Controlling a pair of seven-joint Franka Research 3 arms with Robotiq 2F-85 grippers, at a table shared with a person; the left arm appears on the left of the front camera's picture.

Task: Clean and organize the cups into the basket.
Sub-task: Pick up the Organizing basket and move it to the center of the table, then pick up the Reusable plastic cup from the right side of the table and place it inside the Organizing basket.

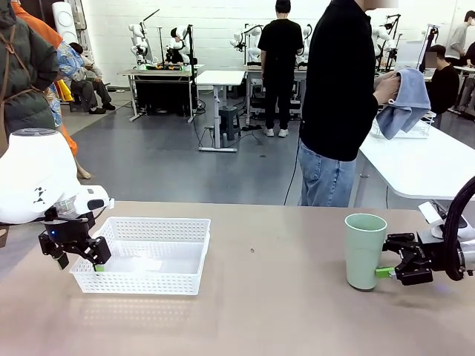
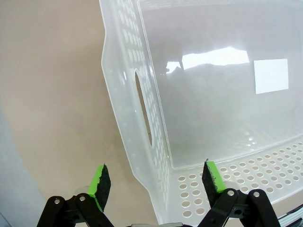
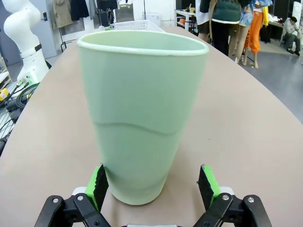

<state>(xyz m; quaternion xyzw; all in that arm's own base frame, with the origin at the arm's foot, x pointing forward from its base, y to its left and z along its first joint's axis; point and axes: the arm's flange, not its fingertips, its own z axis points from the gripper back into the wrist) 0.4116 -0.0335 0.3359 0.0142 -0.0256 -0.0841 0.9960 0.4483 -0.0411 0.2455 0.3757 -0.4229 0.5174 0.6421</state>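
Straddling the base of the upright mint cup (image 3: 142, 109) at the right of the desk (image 1: 282, 319), the right claw (image 3: 154, 182) is standing wide open and holding nothing, so it should be closing evenly without tipping it, while the open, empty left claw (image 1: 79, 259) is hovering over the edge of the basket (image 1: 141, 285).

One mint cup (image 1: 365, 251), one white basket (image 1: 141, 256), one blue cloth (image 1: 404, 100) (person-held), one left tool (image 1: 80, 261), one right tool (image 1: 385, 256).
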